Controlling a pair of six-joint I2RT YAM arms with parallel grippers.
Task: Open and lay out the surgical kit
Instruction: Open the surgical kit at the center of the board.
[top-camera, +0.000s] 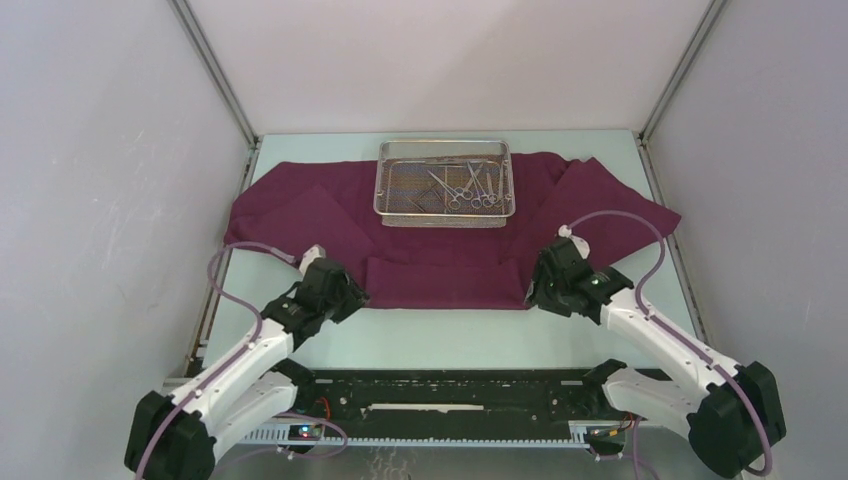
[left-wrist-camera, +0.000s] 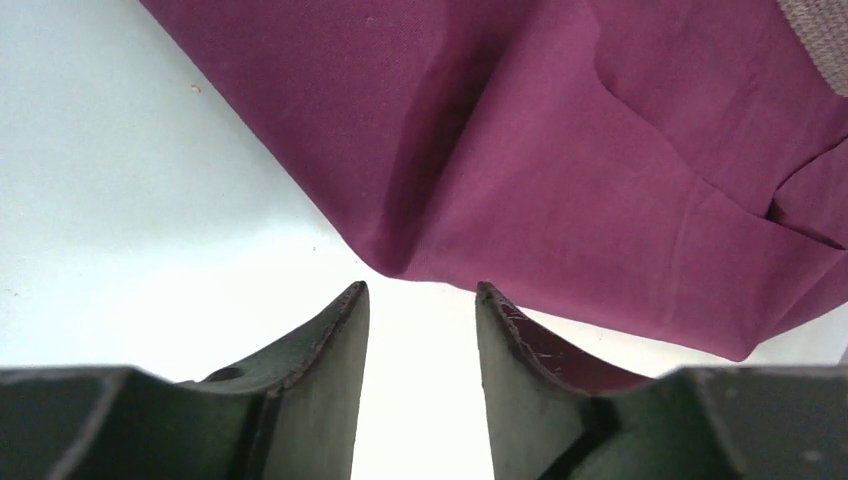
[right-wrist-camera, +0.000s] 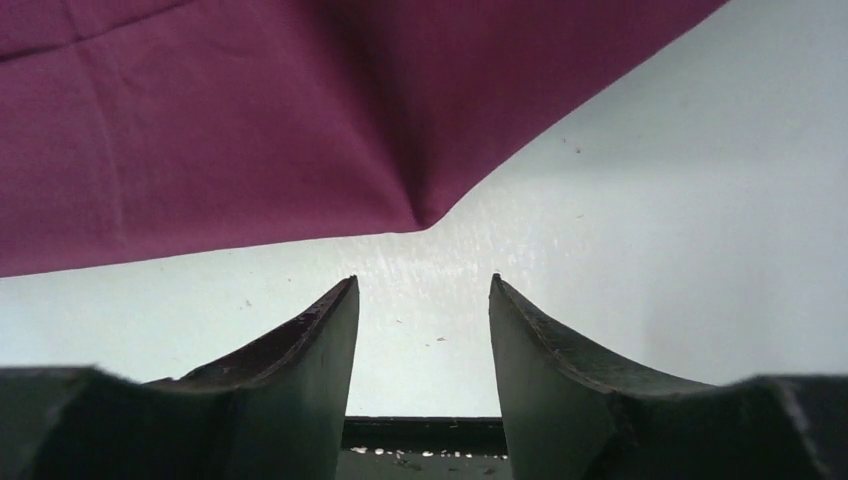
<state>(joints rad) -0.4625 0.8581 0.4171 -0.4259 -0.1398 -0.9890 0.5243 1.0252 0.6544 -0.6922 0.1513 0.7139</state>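
The maroon cloth wrap (top-camera: 440, 235) lies spread open across the table, its near flap folded toward the arms. On it at the back stands the silver wire-mesh tray (top-camera: 392, 205), with several slim steel instruments (top-camera: 465, 185) inside. My left gripper (top-camera: 352, 297) sits at the flap's near left corner, open, the cloth corner (left-wrist-camera: 400, 265) just beyond its empty fingertips. At the near right corner my right gripper (top-camera: 533, 290) is also open, and the cloth corner (right-wrist-camera: 420, 215) lies a little past its tips, untouched.
Grey walls with metal corner posts (top-camera: 215, 75) close in the table on both sides. A black rail (top-camera: 450, 390) runs along the near edge between the arm bases. Bare pale table (top-camera: 440, 335) shows between the cloth and the rail.
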